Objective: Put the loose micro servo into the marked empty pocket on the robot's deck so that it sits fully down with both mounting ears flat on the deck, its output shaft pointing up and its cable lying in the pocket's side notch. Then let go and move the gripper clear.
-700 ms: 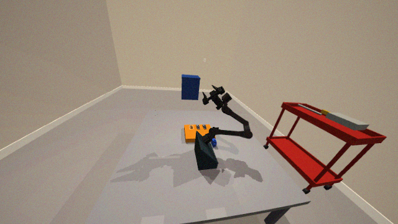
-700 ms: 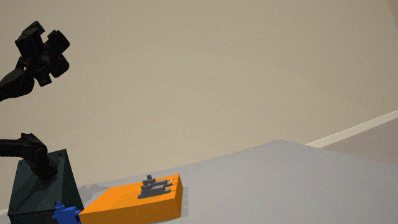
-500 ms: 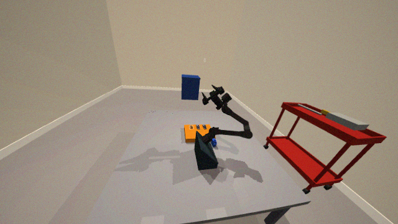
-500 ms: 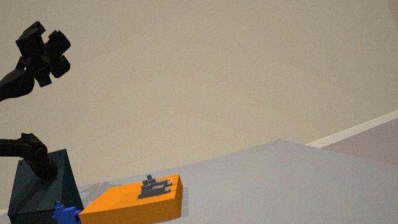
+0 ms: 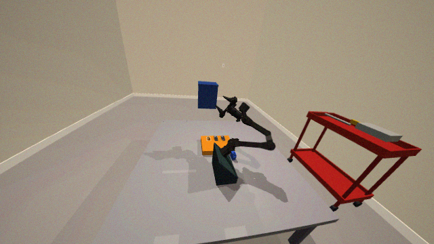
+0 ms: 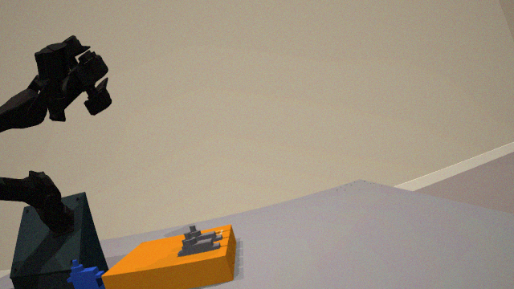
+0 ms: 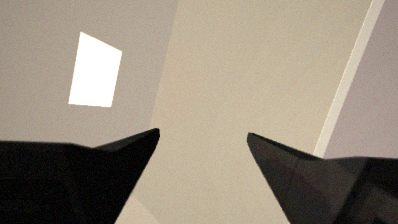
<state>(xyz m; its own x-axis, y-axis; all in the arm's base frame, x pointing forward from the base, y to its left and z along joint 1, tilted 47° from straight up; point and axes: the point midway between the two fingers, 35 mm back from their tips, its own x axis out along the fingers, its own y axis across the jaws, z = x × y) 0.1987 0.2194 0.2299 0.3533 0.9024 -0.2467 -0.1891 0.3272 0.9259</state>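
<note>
The loose blue micro servo is on the table beside the orange deck, near the dark arm base. Its stepped top points up in the exterior view, where its lower part is cut off by the frame; its cable cannot be made out. The orange deck bears two grey servos side by side. The white pocket marking is next to them, partly hidden in the exterior view. My gripper is open and empty, high above the table and well away from the servo.
The dark wedge-shaped arm base stands close to the deck and the blue servo. A blue box shows beyond the gripper. A red cart with a grey item on top stands right of the table.
</note>
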